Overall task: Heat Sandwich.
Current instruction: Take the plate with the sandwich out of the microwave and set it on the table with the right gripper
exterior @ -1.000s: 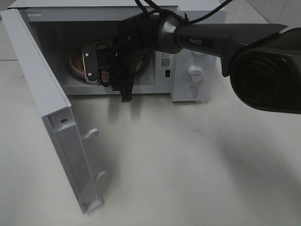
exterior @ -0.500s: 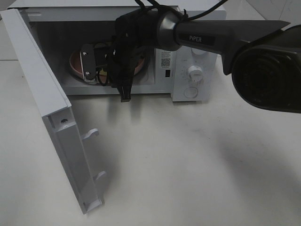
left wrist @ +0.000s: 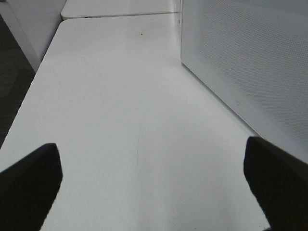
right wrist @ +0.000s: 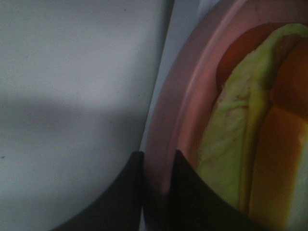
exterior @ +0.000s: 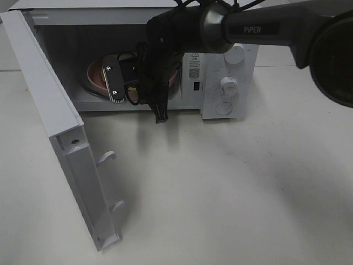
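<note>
Inside the open microwave (exterior: 242,88), we clamp our right gripper (right wrist: 157,161) on the rim of the pink plate (right wrist: 166,110) carrying the sandwich (right wrist: 226,144); our left gripper (left wrist: 154,171) hangs over the table (left wrist: 120,96), fingers spread apart.

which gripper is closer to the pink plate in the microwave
Right. The right gripper has its fingers pinched on the rim of the pink plate inside the microwave. The left gripper hangs open over the table beside a perforated white panel, no plate in its view.
</note>
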You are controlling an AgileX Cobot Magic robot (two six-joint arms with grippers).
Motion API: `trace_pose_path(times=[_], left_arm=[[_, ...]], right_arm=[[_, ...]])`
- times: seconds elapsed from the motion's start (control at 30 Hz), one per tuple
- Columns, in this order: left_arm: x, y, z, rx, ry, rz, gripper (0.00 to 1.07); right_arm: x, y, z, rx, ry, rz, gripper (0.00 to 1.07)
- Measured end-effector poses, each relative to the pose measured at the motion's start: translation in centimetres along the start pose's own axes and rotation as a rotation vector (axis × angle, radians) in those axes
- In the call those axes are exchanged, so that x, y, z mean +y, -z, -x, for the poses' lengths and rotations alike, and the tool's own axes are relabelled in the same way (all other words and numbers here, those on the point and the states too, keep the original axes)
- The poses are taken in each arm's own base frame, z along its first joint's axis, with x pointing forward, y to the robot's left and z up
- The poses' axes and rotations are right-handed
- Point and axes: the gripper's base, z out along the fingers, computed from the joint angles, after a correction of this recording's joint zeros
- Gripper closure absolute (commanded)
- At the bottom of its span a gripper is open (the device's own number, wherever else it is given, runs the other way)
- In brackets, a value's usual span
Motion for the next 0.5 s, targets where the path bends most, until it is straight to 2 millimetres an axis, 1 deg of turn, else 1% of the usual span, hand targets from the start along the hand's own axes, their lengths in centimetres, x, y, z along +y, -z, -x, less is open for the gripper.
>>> trace_pose_path(times=[0.03,0.07,0.13,0.17,0.33,0.37,0.4,0.5], left_arm=[[0.0,0.0,0.0,0.0,0.0,0.0,0.1],[0.0,0.0,0.0,0.0,0.0,0.0,0.1],[0.0,0.0,0.0,0.0,0.0,0.0,0.1],[0.0,0.0,0.0,0.0,0.0,0.0,0.1],[0.0,0.0,0.0,0.0,0.0,0.0,0.1],[0.0,0.0,0.0,0.0,0.0,0.0,0.1],[0.0,0.0,0.0,0.0,0.0,0.0,0.1],[0.0,0.0,0.0,0.0,0.0,0.0,0.1]], right_arm=[[0.0,0.0,0.0,0.0,0.0,0.0,1.07],[0.3,0.6,-0.1,-0.003,0.019,-0.003,1.07],[0.6,1.1,-0.3,-0.004,0.043,-0.002,1.07],[1.2,1.4,-0.4,-0.005,0.061,0.002,1.07],[1.7,1.9,-0.6,-0.013,0.084,-0.006,1.07],[2.2,2.2,-0.7,-0.019,0.101,-0.009,1.07],[2.2,2.5,-0.7,-0.023,0.107,-0.017,1.07],[3.2,2.8,-1.0,-0.029,0.142,-0.018,1.07]])
